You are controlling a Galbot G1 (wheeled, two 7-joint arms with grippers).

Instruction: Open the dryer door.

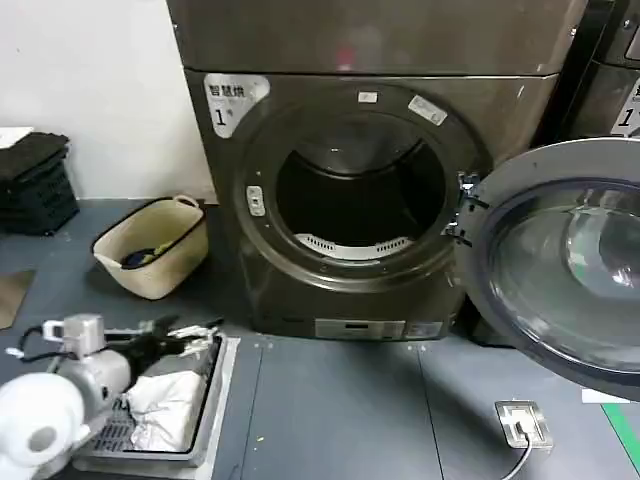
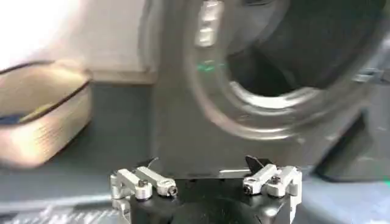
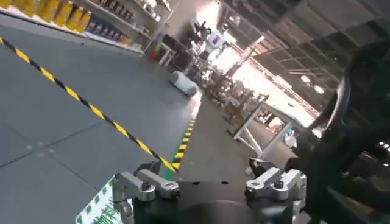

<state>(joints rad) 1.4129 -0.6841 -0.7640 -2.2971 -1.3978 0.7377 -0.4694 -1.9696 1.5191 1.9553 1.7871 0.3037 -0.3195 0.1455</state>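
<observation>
A: Dryer door (image 1: 560,262)?
B: Swung wide open, hanging to the right of the dryer (image 1: 370,170), held at its left edge by the hinge (image 1: 462,212). Grey inner face and clear window turned toward the head camera.

A: Drum opening (image 1: 358,190)?
B: Fully exposed, dark inside, ringed by the round front frame. Seen close from the left wrist camera too (image 2: 286,55).

A: Left gripper (image 1: 185,330)?
B: Low at the left, well apart from the door, over a grey plastic basket holding crumpled white cloth (image 1: 165,405). In its own wrist view (image 2: 206,176) fingers spread apart, nothing between them, pointing toward the dryer's front.

A: Right gripper (image 3: 210,182)?
B: Jaws released as well, fingers (image 3: 146,182) parted with nothing held. Facing an open hall floor with a yellow-and-black stripe (image 3: 91,109).

A: Anything else around?
B: Beige laundry basket (image 1: 152,245) on the floor left of the dryer, near the white wall; same basket at the edge of the left wrist view (image 2: 42,115). Floor socket with a cable (image 1: 524,424) below the open door. Second, blacker machine (image 1: 610,80) behind the door at the right.
</observation>
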